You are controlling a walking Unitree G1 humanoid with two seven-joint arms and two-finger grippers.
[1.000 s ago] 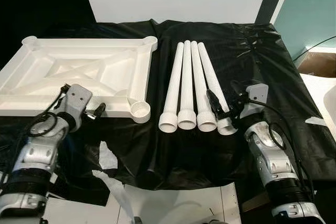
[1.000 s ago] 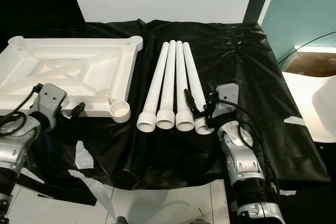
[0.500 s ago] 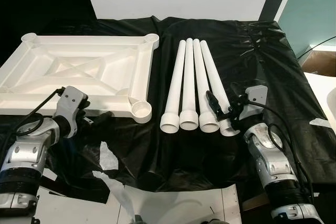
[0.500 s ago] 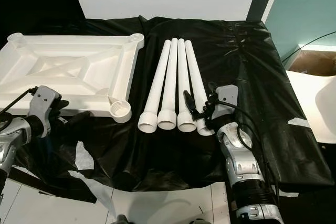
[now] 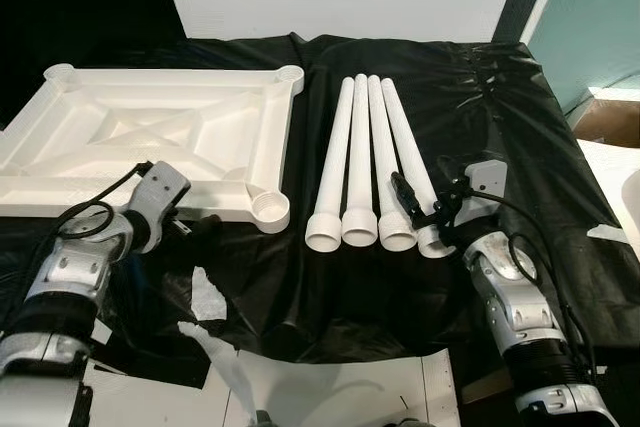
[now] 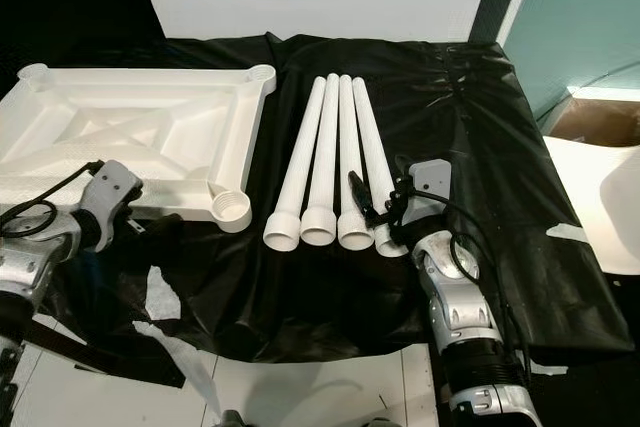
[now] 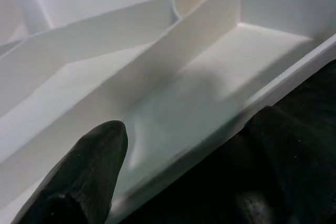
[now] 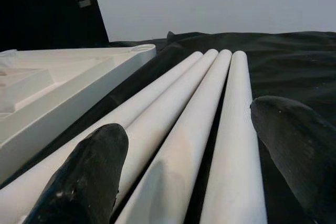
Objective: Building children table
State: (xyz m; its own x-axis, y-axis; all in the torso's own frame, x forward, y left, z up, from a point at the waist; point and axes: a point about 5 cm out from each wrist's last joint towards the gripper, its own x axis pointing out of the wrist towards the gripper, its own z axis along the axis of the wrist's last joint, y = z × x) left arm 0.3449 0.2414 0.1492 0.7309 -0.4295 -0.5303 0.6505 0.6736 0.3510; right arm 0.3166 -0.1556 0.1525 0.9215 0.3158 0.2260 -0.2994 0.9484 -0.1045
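Observation:
The white tabletop lies upside down at the left on black sheeting, with a round leg socket at its near right corner. Several white table legs lie side by side in the middle, wide ends toward me. My left gripper is open at the tabletop's near rim; in the left wrist view one finger is over the rib pocket and the other outside on the sheeting. My right gripper is open at the near end of the rightmost leg, its fingers spread across the legs.
Black plastic sheeting covers the work surface and hangs over its front edge. White torn strips and a white panel lie in front. A brown box and a white object sit at the right.
My left wrist has shifted a little to the right, closer to the tabletop's near rim. The right arm has stayed at the legs' near ends.

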